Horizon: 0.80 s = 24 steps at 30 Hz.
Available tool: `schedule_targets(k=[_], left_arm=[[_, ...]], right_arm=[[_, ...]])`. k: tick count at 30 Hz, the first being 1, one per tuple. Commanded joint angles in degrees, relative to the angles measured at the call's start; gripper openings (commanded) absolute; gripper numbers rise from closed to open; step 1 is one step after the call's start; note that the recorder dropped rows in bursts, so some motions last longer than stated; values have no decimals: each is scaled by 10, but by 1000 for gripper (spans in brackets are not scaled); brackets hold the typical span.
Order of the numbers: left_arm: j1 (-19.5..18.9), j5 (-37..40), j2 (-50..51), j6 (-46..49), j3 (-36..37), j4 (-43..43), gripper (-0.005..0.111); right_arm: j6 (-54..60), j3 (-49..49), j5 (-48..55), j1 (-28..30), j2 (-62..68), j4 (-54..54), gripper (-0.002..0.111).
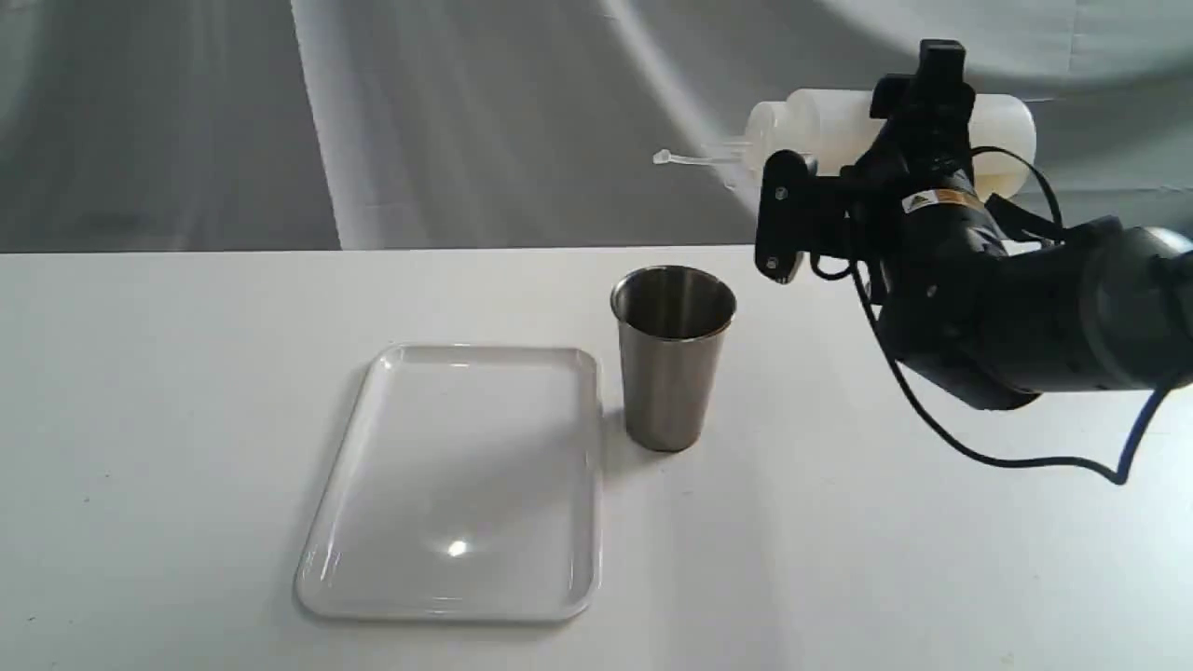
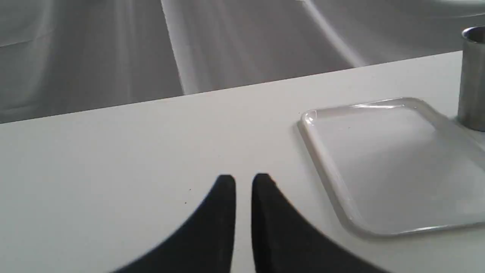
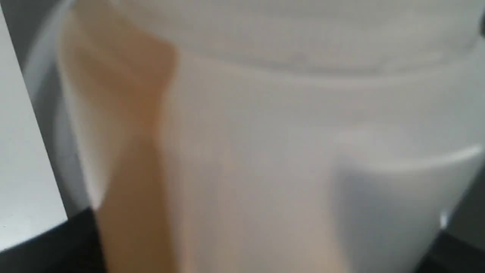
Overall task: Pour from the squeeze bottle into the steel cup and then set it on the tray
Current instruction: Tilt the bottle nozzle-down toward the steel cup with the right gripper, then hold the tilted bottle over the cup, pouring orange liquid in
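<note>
My right gripper [image 1: 923, 116] is shut on the squeeze bottle [image 1: 834, 121], holding it on its side in the air. Its nozzle points left, and the cap strap [image 1: 685, 159] sticks out above and slightly right of the steel cup [image 1: 673, 359]. The bottle [image 3: 265, 151] fills the right wrist view, with amber liquid [image 3: 132, 159] showing through its wall. The cup stands upright on the table beside the right edge of the white tray [image 1: 466, 466], which lies bare. My left gripper [image 2: 243, 180] hovers over the table left of the tray [image 2: 379, 159], shut and holding nothing.
The white table [image 1: 186, 419] runs to a far edge against a grey draped backdrop [image 1: 466, 112]. A black cable [image 1: 979, 457] loops under the right arm. The cup [image 2: 473, 79] stands at the edge of the left wrist view.
</note>
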<state>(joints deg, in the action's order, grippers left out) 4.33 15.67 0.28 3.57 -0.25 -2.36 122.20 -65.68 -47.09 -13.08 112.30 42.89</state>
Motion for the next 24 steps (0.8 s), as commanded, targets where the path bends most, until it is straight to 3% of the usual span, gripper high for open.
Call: schedule_targets(k=[1,8,24], left_arm=[[3,-4,-3,-1,3,0,8],[3,-4,-3,-1,3,0,8],[3,-4,-3,-1,3,0,8]], right_arm=[[7,-4,-24,5,-6,-37,3],[6,-4,-34,6,-6,-82,3],[6,-4,-49,11,1,-77,3]])
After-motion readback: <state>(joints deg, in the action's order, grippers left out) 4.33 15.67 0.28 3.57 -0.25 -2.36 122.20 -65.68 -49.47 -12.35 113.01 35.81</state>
